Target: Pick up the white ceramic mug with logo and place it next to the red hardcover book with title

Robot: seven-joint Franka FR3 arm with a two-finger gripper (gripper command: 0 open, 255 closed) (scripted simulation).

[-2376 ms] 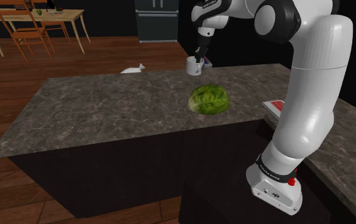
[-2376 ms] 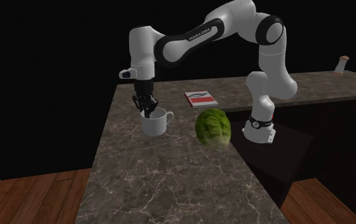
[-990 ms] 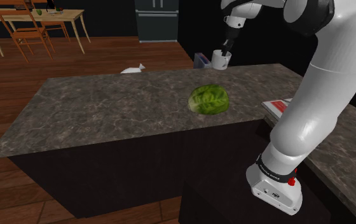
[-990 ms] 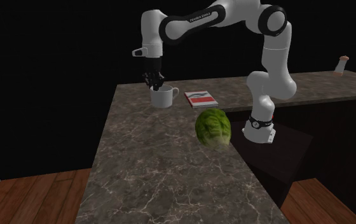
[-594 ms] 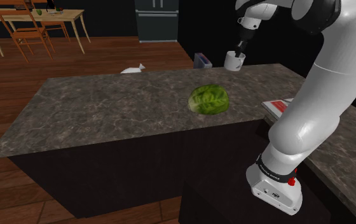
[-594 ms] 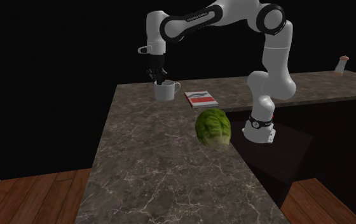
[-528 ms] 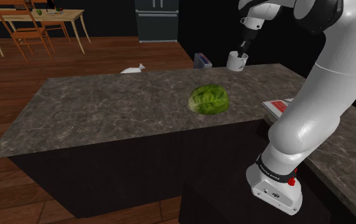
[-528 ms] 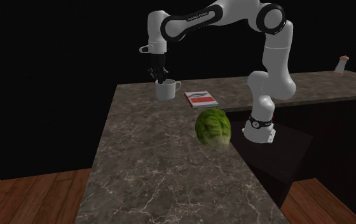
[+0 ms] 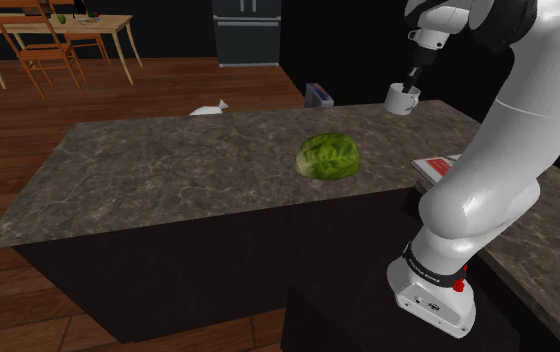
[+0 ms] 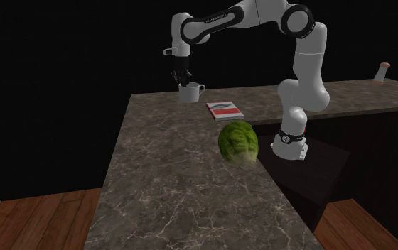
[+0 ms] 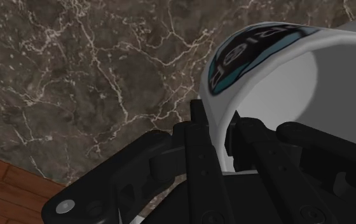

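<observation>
My gripper (image 9: 412, 83) (image 10: 183, 81) (image 11: 218, 143) is shut on the rim of the white mug (image 9: 402, 99) (image 10: 189, 93) (image 11: 266, 76), one finger inside the cup and one outside. The mug carries a round teal and black logo (image 11: 250, 48) and hangs above the dark marble counter (image 9: 198, 160) (image 10: 169, 177) near its far edge in the shoulder view. The red and white book (image 10: 224, 110) (image 9: 436, 167) lies flat on the counter, to the mug's right in the second exterior view and nearer the arm's stand.
A green cabbage (image 9: 328, 157) (image 10: 237, 141) sits mid-counter, in front of the book in the second exterior view. A pepper shaker (image 10: 382, 73) stands on the far counter. A small box (image 9: 319, 95) lies beyond the counter's far edge. Wood floor, table and chairs (image 9: 53, 35) are farther off.
The gripper has carried the mug off the counter and toward the shoulder view's right, closer to the book. The cabbage and book have stayed put.
</observation>
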